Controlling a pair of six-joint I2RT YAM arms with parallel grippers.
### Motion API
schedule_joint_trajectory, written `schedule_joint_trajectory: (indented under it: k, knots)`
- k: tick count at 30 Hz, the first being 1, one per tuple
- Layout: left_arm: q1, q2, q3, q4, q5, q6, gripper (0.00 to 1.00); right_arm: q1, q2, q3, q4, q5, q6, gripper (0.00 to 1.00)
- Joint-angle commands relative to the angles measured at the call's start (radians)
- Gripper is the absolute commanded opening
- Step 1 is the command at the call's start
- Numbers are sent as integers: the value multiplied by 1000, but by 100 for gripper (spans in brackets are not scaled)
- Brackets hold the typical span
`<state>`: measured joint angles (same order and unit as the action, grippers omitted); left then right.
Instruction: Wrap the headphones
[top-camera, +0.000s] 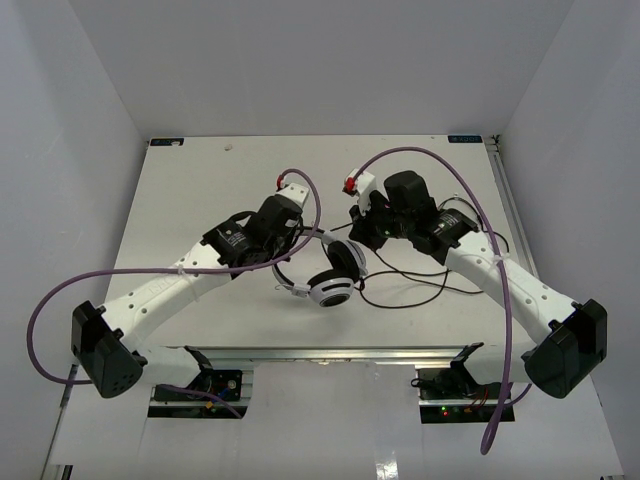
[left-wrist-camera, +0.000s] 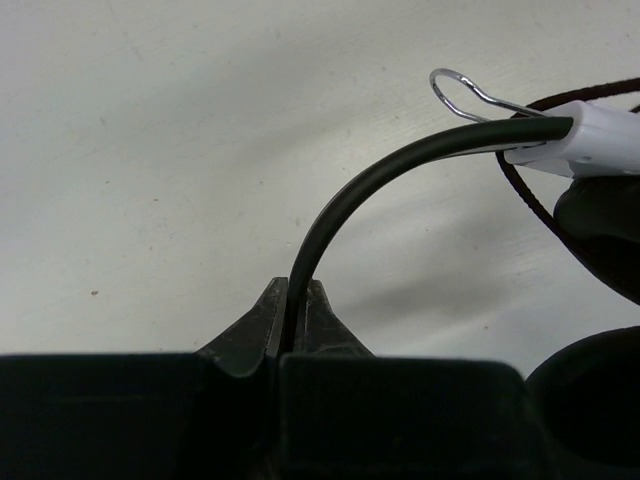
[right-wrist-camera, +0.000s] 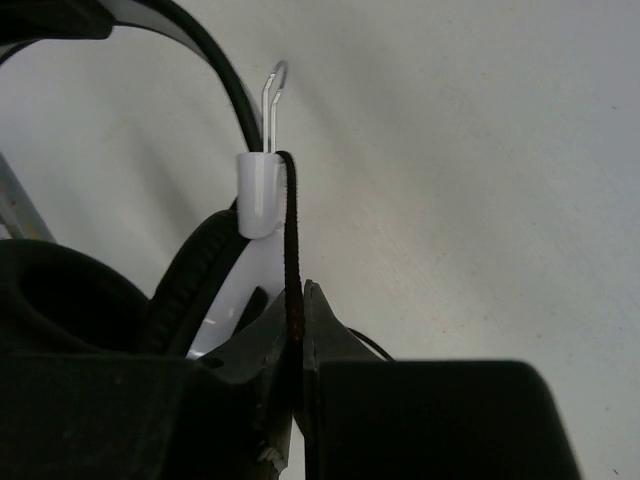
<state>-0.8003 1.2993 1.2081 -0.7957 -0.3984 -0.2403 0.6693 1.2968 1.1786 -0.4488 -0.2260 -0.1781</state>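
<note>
Two-cupped white headphones (top-camera: 333, 288) trail thin black cord (right-wrist-camera: 293, 250).

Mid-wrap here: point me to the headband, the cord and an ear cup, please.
headband (left-wrist-camera: 380, 175): left wrist view, on the middle of its black curved arc.
cord (right-wrist-camera: 293, 260): right wrist view, on the braided upright stretch.
ear cup (top-camera: 331, 292): top view, on its white outer shell.

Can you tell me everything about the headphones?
The white plastic over-ear headphones with padded black cushions are at the middle of the white table. The left gripper is shut on their thin curved headband; the right gripper is shut on their thin dark cord. The rest of the cord loops loose on the table.
</note>
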Motion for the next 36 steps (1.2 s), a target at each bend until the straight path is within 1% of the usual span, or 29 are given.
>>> schedule_joint_trajectory:
  k: [1,4,8,13,20,23,25,28,32,34,36]
  knots:
    - [1,26,39,-93,-239,-48,0,5,-42,39,46,-157,32,8]
    - [-15,68,46,-104,-298,-49,0,4,-22,42,61,-202,33,8]
    - [-39,103,50,-122,-365,-51,0,4,33,91,62,-232,40,8]
    - [-50,113,46,-127,-410,-49,0,3,128,175,59,-277,54,8]
    - [-50,108,52,-149,-463,-88,0,-3,181,204,64,-375,72,8]
    - [-50,114,64,-158,-471,-119,0,-5,191,196,81,-437,86,12]
    - [-49,120,85,-183,-482,-155,0,-4,192,169,123,-513,110,14]
    - [-48,127,101,-212,-508,-197,0,-5,183,137,172,-580,137,16]
    - [-48,124,117,-218,-503,-226,0,-4,162,101,230,-601,170,17]
    - [-48,116,124,-212,-495,-228,0,-2,147,60,252,-600,170,14]
    - [-48,105,128,-207,-487,-232,0,-3,128,17,278,-575,169,8]
